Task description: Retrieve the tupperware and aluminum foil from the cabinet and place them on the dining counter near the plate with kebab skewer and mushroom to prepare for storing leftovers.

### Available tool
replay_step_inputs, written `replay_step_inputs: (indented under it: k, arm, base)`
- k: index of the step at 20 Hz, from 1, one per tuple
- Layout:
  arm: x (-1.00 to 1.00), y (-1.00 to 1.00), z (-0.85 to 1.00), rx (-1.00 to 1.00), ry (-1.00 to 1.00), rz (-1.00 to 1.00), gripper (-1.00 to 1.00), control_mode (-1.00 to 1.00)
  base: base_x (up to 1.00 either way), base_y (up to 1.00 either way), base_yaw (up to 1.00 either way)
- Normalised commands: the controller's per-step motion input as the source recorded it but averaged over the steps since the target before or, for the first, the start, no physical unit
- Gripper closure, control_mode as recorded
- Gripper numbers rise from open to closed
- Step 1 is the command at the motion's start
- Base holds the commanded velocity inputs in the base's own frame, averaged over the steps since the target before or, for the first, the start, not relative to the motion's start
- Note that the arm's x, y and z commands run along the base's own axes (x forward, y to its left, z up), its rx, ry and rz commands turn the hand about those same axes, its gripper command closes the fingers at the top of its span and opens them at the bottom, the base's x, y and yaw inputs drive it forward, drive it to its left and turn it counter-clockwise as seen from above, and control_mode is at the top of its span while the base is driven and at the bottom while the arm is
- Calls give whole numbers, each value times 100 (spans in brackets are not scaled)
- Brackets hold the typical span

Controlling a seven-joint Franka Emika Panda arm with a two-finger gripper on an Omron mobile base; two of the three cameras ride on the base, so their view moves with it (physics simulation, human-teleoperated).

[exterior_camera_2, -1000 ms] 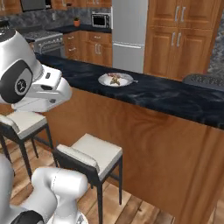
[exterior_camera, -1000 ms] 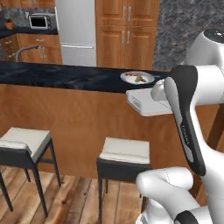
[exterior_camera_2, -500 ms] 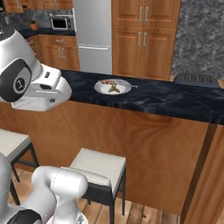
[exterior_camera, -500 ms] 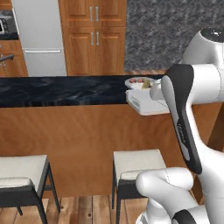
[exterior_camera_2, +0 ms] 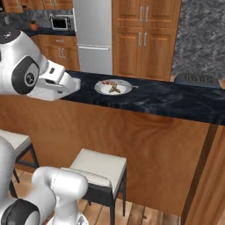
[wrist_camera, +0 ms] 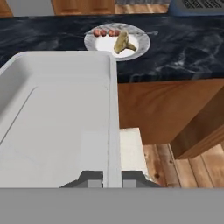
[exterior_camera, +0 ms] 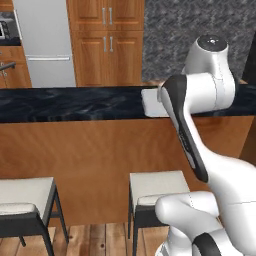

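Your arm (exterior_camera: 192, 130) is folded up high, elbow bent, forearm reaching forward at surface height. End effector (wrist_camera: 112, 178) is clamped tight on the tupperware (wrist_camera: 57, 118) wall, one finger each side, holding it level.

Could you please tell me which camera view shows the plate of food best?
The hand view: the plate sits unobstructed, skewer and mushroom distinguishable. The right base view shows it smaller on the dining counter; in the left base view the arm covers that spot.
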Motion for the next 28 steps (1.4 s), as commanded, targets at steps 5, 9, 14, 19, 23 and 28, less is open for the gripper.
replay_step_inputs:
  k: [5,9,14,19,23,28]
  arm:
    - [87,40,-34,0,0,-2,100,-100]
    - [88,45,-34,0,0,-1,100,-100]
    - [92,32,-21,0,0,-1,100,-100]
    - [87,25,-20,0,0,-3,100,-100]
    - [82,11,-25,0,0,-2,100,-100]
    - [67,0,-38,0,0,-5,100,-100]
  base:
    - [0,0,0]
    - [0,0,0]
    - [0,0,0]
    - [0,0,0]
    - [0,0,0]
    - [0,0,0]
